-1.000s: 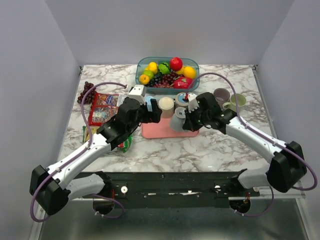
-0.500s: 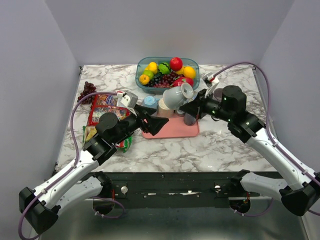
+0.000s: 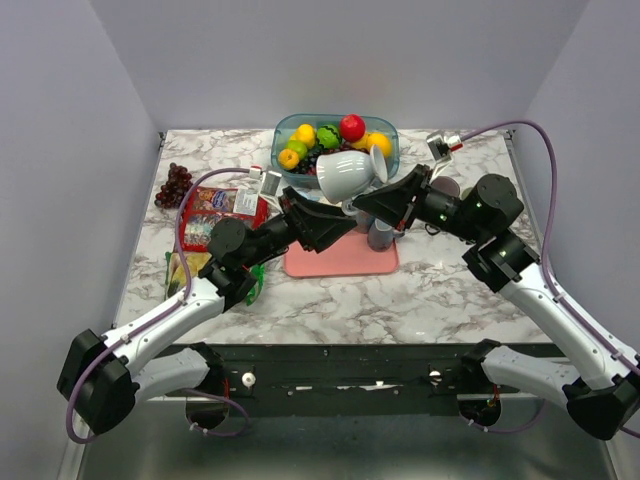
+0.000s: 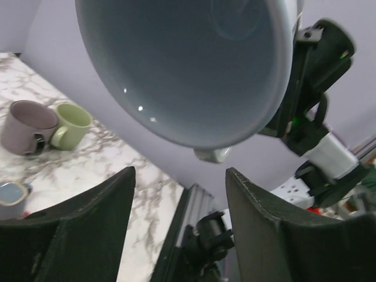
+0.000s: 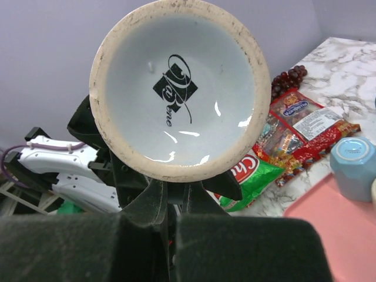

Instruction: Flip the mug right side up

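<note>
A pale grey mug [image 3: 345,172] hangs in the air above the pink tray [image 3: 335,262], tipped on its side. My right gripper [image 3: 368,200] is shut on it from the right, low on the mug by the handle. In the right wrist view the mug's base with its dark logo [image 5: 176,88] fills the middle, and my right gripper [image 5: 176,194] pinches just under it. My left gripper [image 3: 340,222] points up at the mug from the left, open. In the left wrist view the mug's hollow inside [image 4: 188,64] looms above my left gripper [image 4: 179,194], with nothing between the fingers.
A blue basket [image 3: 385,140] of fruit stands at the back. A grey cup [image 3: 380,236] stands on the tray. A purple mug [image 4: 26,126] and a green mug [image 4: 70,126] sit at the right. Snack bags [image 3: 210,215] and grapes [image 3: 175,185] lie at the left.
My right arm has lifted the mug off the tray and tipped it over. My left gripper has risen to meet it, and its jaws have narrowed.
</note>
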Available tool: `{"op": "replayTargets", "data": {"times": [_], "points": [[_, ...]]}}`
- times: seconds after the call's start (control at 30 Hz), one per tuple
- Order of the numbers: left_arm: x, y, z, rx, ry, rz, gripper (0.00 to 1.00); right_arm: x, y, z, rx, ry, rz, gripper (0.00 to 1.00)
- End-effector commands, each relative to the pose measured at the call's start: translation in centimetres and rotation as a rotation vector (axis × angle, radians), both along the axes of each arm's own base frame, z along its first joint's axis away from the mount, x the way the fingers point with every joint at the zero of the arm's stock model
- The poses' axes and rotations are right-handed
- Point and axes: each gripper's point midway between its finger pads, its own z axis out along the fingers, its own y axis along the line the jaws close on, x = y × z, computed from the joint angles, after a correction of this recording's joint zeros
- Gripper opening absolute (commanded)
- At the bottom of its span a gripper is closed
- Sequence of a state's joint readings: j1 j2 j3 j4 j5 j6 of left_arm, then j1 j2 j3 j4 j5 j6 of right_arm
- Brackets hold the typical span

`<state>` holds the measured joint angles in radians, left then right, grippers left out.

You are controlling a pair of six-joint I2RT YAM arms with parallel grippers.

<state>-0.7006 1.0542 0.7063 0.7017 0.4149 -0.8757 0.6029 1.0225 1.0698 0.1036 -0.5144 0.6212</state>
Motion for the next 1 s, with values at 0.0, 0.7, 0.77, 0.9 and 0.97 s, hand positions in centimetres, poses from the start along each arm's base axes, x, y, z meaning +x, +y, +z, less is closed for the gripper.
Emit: {"op": "replayTargets", "data": {"times": [0.0,0.7,0.77,0.9,0.97], "points": [[-1.1,0.8,5.5,-0.193,-0.042,-0.042,0.67,-1.9,-0.2,3.5,0.106,-0.101,0.055,0.01],[0.9,2.0,6.6,-0.341,0.019,0.052,0.45,-2.7,0.2,2.1,0.129,-0.055,0.12,0.01],[1.2,1.9,6.6,-0.357,0.032,0.049,0.45,-2.8,0.4,1.7,0.133,-0.044,0.132,0.01],[1.3,1.8,6.9,-0.387,0.03,0.038,0.38,-3.0,0.4,1.5,0.146,-0.023,0.145,0.01],[1.7,1.8,6.6,-0.392,0.044,0.047,0.34,-3.1,0.5,1.3,0.146,-0.017,0.155,0.01]]}}
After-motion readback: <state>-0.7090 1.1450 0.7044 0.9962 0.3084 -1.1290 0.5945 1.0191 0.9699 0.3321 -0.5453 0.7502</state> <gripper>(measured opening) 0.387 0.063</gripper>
